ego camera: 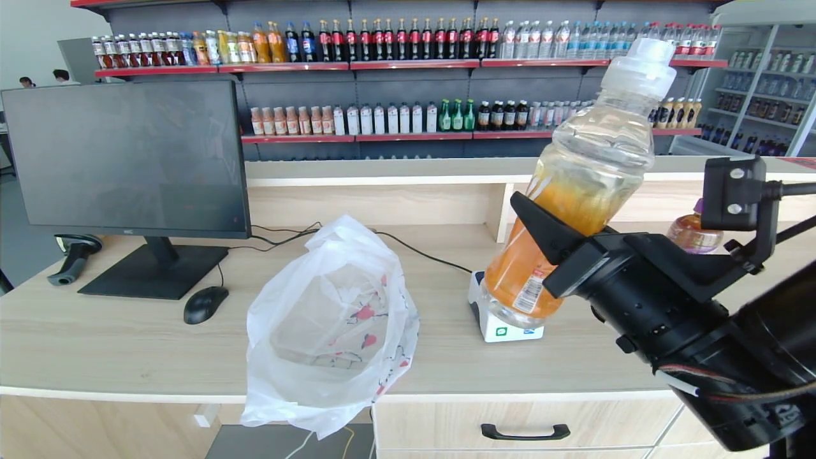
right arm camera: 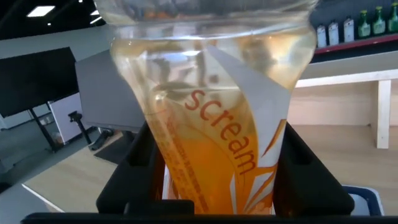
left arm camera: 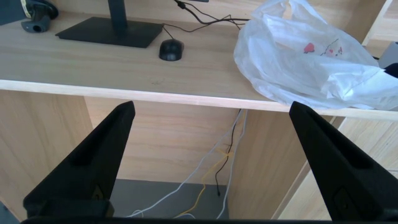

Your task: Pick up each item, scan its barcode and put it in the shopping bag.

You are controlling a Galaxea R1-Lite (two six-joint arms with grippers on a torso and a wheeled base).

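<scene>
My right gripper (ego camera: 561, 245) is shut on an orange drink bottle (ego camera: 577, 185) with a white cap, held tilted with its base just above the small white barcode scanner (ego camera: 503, 322) on the counter. The bottle's barcode label faces out towards my head camera. In the right wrist view the bottle (right arm camera: 214, 124) sits between the dark fingers (right arm camera: 137, 168). A white plastic shopping bag (ego camera: 335, 325) stands open at the counter's front edge, left of the scanner. My left gripper (left arm camera: 211, 149) is open, a little above the counter's height in front of the bag (left arm camera: 311, 56). Another small bottle (ego camera: 693, 233) stands on the counter behind my right arm.
A monitor (ego camera: 127, 159) on its stand, a black mouse (ego camera: 205, 303) and a handheld scanner (ego camera: 73, 258) occupy the counter's left part. Cables run behind the bag. A raised wooden ledge (ego camera: 446, 172) backs the counter, with drink shelves beyond. Drawers sit below the counter front.
</scene>
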